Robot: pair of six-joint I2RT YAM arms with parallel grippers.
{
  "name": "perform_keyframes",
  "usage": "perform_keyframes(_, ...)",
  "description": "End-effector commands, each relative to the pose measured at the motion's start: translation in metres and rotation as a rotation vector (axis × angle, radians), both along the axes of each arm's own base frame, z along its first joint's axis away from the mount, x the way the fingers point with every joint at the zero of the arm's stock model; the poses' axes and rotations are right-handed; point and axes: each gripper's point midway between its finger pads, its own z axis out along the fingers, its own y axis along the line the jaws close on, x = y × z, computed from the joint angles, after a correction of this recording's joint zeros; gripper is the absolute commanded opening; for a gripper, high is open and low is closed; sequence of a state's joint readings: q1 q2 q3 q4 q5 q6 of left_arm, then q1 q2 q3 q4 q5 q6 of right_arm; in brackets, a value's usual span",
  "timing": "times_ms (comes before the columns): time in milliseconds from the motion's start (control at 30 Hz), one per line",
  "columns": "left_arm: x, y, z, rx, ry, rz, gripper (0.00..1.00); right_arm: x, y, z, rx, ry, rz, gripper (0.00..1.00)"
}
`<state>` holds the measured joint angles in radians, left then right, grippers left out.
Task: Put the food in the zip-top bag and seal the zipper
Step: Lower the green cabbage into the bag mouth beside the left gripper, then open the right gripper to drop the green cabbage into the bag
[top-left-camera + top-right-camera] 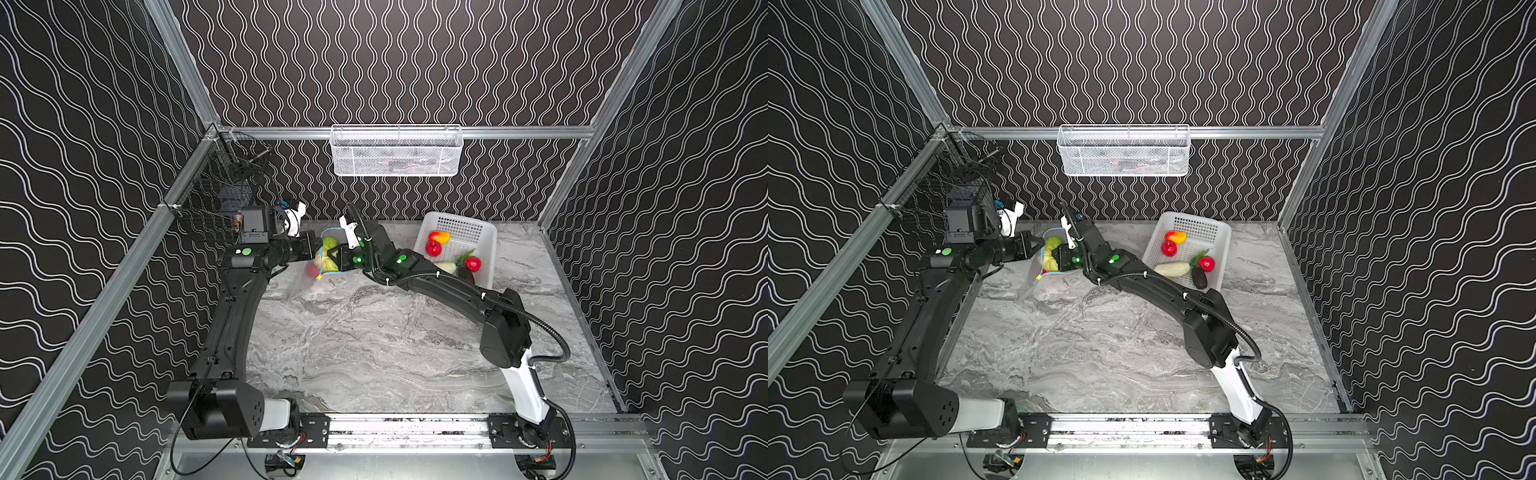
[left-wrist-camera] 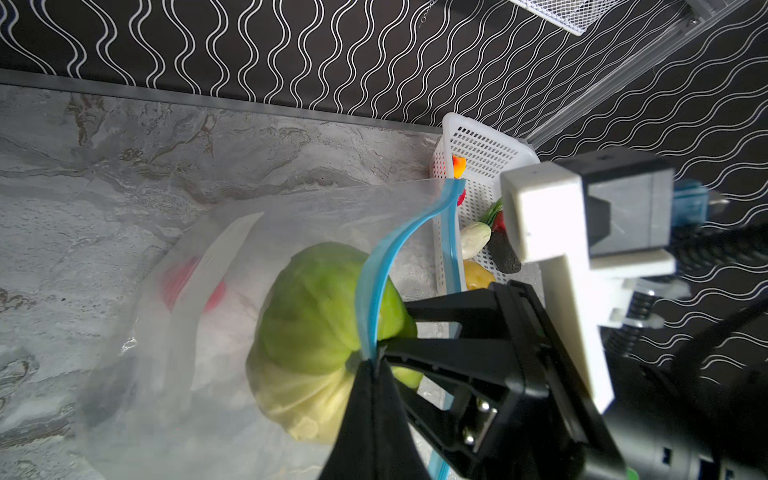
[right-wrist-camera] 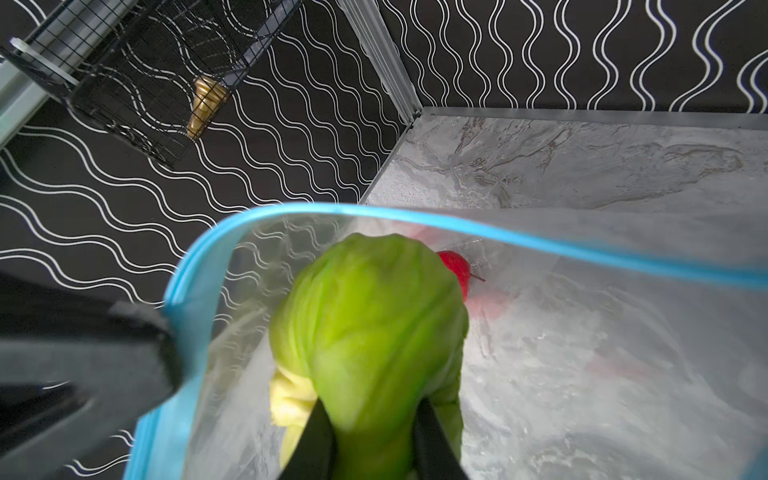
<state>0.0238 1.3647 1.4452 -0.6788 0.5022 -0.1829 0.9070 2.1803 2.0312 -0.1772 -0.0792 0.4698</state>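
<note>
The clear zip-top bag (image 1: pixel 305 279) lies at the back left of the table with its mouth held up. My left gripper (image 2: pixel 372 365) is shut on the blue zipper (image 2: pixel 374 270) at the rim. The yellow slider tab (image 1: pixel 319 276) sits at the strip's near end. My right gripper (image 3: pixel 370 415) is shut on the green cabbage (image 3: pixel 370 324), which sits inside the bag's mouth and shows in both top views (image 1: pixel 329 243) (image 1: pixel 1052 243). A red fruit (image 3: pixel 455 266) lies deeper in the bag. More food lies in the white plastic basket (image 1: pixel 484 232): an orange-red one (image 1: pixel 439 237), red fruits (image 1: pixel 433 248), a white radish (image 1: pixel 1172 269) and a dark avocado-like one (image 1: pixel 1199 277).
A white wire basket (image 1: pixel 395 151) hangs on the back rail. A black wire basket (image 1: pixel 216 195) holding a brass piece is fixed at the back left corner. My right arm (image 1: pixel 449 286) stretches across the table in front of the plastic basket.
</note>
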Motion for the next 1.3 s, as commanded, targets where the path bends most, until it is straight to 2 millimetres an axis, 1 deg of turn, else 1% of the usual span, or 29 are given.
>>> perform_keyframes(0, 0.001, -0.002, 0.007, 0.001, -0.036, -0.014, 0.00, 0.003, 0.001, 0.002, -0.011, -0.009, -0.013, 0.32)
perform_keyframes(100, 0.001, -0.003, 0.009, 0.019, -0.032, -0.022, 0.00, 0.003, 0.004, 0.003, -0.013, -0.011, 0.001, 0.38)
perform_keyframes(200, 0.002, -0.003, 0.011, 0.017, -0.051, -0.016, 0.00, 0.004, 0.004, 0.000, -0.014, -0.003, -0.007, 0.49)
perform_keyframes(267, 0.002, -0.001, 0.011, 0.036, -0.052, -0.016, 0.00, 0.005, 0.004, 0.002, -0.015, -0.007, -0.010, 0.53)
perform_keyframes(300, 0.001, -0.008, 0.010, 0.046, -0.047, -0.039, 0.00, 0.004, 0.005, 0.003, -0.012, -0.011, -0.002, 0.56)
perform_keyframes(333, 0.001, -0.010, 0.009, 0.052, -0.046, -0.043, 0.00, 0.004, 0.006, 0.002, -0.010, -0.010, 0.003, 0.59)
perform_keyframes(400, 0.001, -0.009, 0.010, 0.054, -0.058, -0.038, 0.00, 0.006, 0.007, -0.001, -0.016, 0.002, -0.004, 0.65)
perform_keyframes(467, 0.001, -0.010, 0.010, 0.062, -0.065, -0.046, 0.00, 0.006, 0.007, -0.001, -0.019, 0.007, -0.004, 0.69)
perform_keyframes(600, 0.001, -0.011, 0.010, 0.062, -0.061, -0.046, 0.00, 0.005, 0.008, -0.003, -0.014, 0.019, -0.004, 0.80)
perform_keyframes(700, 0.002, -0.014, 0.013, 0.064, -0.061, -0.059, 0.00, 0.005, 0.007, 0.003, -0.005, 0.009, -0.004, 0.86)
perform_keyframes(733, 0.002, -0.014, 0.013, 0.067, -0.059, -0.060, 0.00, 0.004, 0.007, 0.006, -0.001, 0.006, 0.003, 0.92)
perform_keyframes(767, 0.002, -0.014, 0.013, 0.070, -0.058, -0.058, 0.00, 0.003, 0.008, 0.008, 0.003, 0.002, 0.010, 0.94)
perform_keyframes(800, 0.002, -0.013, 0.013, 0.072, -0.063, -0.053, 0.00, 0.002, 0.007, 0.009, 0.002, 0.001, 0.011, 0.99)
perform_keyframes(933, 0.000, -0.011, 0.011, 0.079, -0.068, -0.044, 0.00, -0.002, -0.001, 0.009, 0.007, 0.004, 0.002, 0.99)
perform_keyframes(1167, -0.001, -0.011, 0.017, 0.080, -0.075, -0.039, 0.00, -0.007, -0.009, 0.031, 0.032, -0.027, -0.001, 0.99)
perform_keyframes(1267, 0.000, -0.009, 0.014, 0.087, -0.067, -0.030, 0.00, -0.012, -0.011, 0.040, 0.049, -0.035, 0.016, 0.99)
